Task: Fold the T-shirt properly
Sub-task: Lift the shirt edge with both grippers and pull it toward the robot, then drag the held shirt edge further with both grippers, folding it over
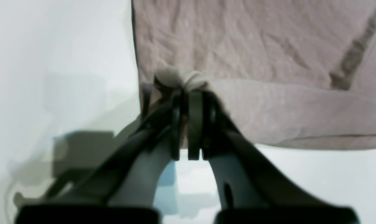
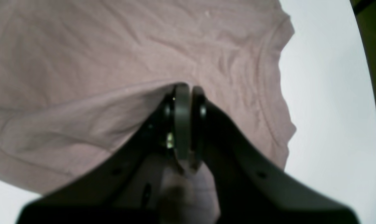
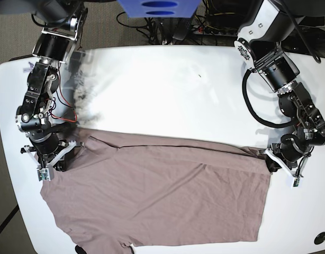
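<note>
On the white table [image 3: 168,90], wrinkled mauve-brown T-shirt [image 3: 162,196], half-folded.

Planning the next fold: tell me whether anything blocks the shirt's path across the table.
Nothing visible does. Both the left gripper and right gripper are already shut on the T-shirt, and the white table beyond it looks bare.

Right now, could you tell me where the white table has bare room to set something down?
The white table is bare across its far half, between the two arms and beyond the mauve-brown T-shirt. The near half is crowded: the shirt covers it, with the left gripper and right gripper pinching its far corners.
</note>
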You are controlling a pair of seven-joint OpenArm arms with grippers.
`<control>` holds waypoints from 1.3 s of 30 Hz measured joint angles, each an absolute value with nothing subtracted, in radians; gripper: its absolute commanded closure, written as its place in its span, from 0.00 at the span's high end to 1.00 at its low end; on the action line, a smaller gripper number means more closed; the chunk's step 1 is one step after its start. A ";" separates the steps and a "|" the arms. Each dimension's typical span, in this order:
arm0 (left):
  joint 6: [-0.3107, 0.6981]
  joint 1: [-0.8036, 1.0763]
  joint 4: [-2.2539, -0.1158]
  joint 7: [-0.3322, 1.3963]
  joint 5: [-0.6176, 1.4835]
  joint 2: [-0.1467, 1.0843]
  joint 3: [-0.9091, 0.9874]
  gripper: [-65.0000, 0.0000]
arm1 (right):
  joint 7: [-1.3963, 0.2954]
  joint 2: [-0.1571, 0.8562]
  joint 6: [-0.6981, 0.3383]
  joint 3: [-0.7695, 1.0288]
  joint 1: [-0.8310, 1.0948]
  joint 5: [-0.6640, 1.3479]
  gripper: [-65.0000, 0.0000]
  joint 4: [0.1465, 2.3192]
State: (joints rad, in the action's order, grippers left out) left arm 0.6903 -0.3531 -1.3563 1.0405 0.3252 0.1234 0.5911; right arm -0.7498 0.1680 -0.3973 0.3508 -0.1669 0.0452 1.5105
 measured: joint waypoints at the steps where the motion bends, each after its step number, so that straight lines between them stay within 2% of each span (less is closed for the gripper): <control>1: 0.692 -0.355 -1.356 1.034 0.331 0.127 0.591 0.01 | -0.749 0.168 -0.397 0.351 -0.171 0.046 0.01 1.510; 10: 0.665 -0.393 -1.318 1.023 0.332 0.139 0.593 0.01 | -0.740 0.167 -0.398 0.351 -0.192 0.047 0.01 1.485; 28: 0.594 -0.453 -1.098 0.847 0.346 0.156 0.516 0.01 | -0.701 0.166 -0.398 0.350 -0.219 0.047 0.01 1.383; 39: 0.560 -0.459 -1.034 0.809 0.339 0.169 0.515 0.01 | -0.664 0.167 -0.398 0.347 -0.237 0.042 0.01 1.348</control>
State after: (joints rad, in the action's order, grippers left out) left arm 0.5598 -0.4595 -1.0336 0.8089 0.3393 0.1692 0.5152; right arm -0.6643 0.1665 -0.3981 0.3470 -0.2375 0.0422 1.3483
